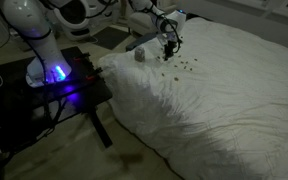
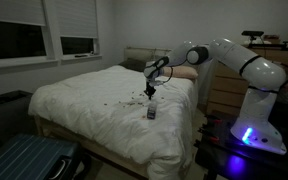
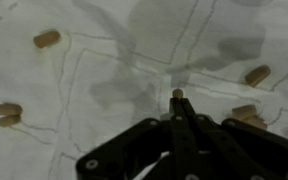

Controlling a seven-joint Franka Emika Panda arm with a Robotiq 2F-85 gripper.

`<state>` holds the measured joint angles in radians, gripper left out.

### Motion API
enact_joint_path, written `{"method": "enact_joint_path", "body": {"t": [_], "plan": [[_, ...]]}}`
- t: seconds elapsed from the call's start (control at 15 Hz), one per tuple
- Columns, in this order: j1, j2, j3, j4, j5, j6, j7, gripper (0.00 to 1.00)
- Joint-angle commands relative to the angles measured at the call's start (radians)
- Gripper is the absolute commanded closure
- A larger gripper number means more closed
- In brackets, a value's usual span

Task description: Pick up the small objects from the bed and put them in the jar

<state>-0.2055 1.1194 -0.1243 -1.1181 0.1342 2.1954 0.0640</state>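
Note:
The bed (image 1: 224,110) (image 2: 84,105) has a wrinkled white cover. Several small objects (image 1: 181,67) (image 2: 124,103) lie scattered on it as tiny dark bits. The wrist view shows them as tan pellets, one (image 3: 47,39) at upper left and another (image 3: 257,75) at right. My gripper (image 1: 170,46) (image 2: 151,93) (image 3: 178,101) hangs just above the cover among the bits. Its jaws are pressed together, pinching one small pellet (image 3: 177,93) at the tips. The jar (image 1: 139,55) (image 2: 151,113) stands upright on the bed close beside the gripper.
The robot's base (image 1: 54,72) (image 2: 249,135) glows blue on a black side table (image 1: 79,90) next to the bed. Pillows (image 2: 139,60) lie at the head end. A wooden dresser (image 2: 224,90) stands behind the arm, and a blue ribbed case (image 2: 29,160) sits on the floor.

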Motion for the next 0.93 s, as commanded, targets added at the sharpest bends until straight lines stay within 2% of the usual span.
{"method": "enact_joint_path", "body": {"t": [0.0, 0.2, 0.6, 0.87], "plan": [[0.006, -0.095, -0.02, -0.053, -0.01, -0.061, 0.006, 0.99], [0.01, -0.156, -0.031, -0.063, -0.014, -0.133, -0.005, 0.99], [-0.004, -0.234, 0.001, -0.036, -0.042, -0.348, -0.029, 0.99], [0.032, -0.299, 0.001, -0.131, -0.093, -0.359, -0.07, 0.99]]}}
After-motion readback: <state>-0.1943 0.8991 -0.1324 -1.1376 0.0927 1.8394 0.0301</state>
